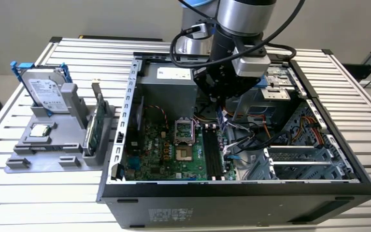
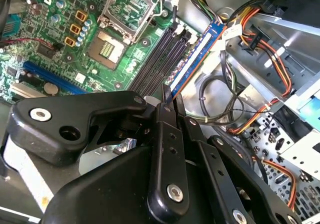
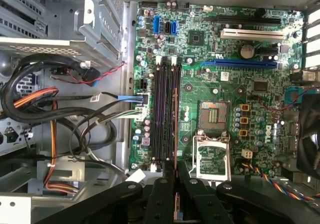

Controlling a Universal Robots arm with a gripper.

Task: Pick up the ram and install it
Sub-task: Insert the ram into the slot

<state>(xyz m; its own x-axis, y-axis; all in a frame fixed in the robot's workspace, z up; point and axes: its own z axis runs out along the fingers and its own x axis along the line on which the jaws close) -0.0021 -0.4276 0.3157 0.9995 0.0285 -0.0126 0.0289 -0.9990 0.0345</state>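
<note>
- Nearest the lens in the exterior view stands the black computer case [image 1: 237,203], side panel off, with the motherboard [image 1: 166,154] lying flat inside.
- At nine o'clock from the case sits a grey parts tray [image 1: 44,150]. It carries a hard drive [image 1: 44,92], a processor chip [image 1: 40,129] and an upright green card [image 1: 94,128].
- The gripper [image 1: 221,108] hangs inside the case at twelve o'clock from the memory slots [image 1: 212,157].
- A narrow bluish strip below it, judged to be the ram [image 1: 222,123], points down toward the slots.
- In the second wrist view the gripper [image 2: 166,96] is closed on the middle of the ram [image 2: 200,51].
- The stick runs out from the fingertips, beside and roughly parallel to the black memory slots [image 2: 155,59].
- The open processor socket [image 2: 107,46] lies on the far side of the slots. Orange and yellow cables [image 2: 270,59] lie on the ram's other side.
- In the first wrist view the gripper [image 3: 172,179] holds the ram [image 3: 174,149] edge-on, a thin line along the memory slots [image 3: 161,119].
- The processor socket [image 3: 212,116] and a cable bundle [image 3: 50,99] flank the slots.
- Progress: pick-up is done and the stick is carried to the slots and lined up with them.
- Seating is judged outstanding. The slots look empty, and contact between ram and slot cannot be confirmed.
</note>
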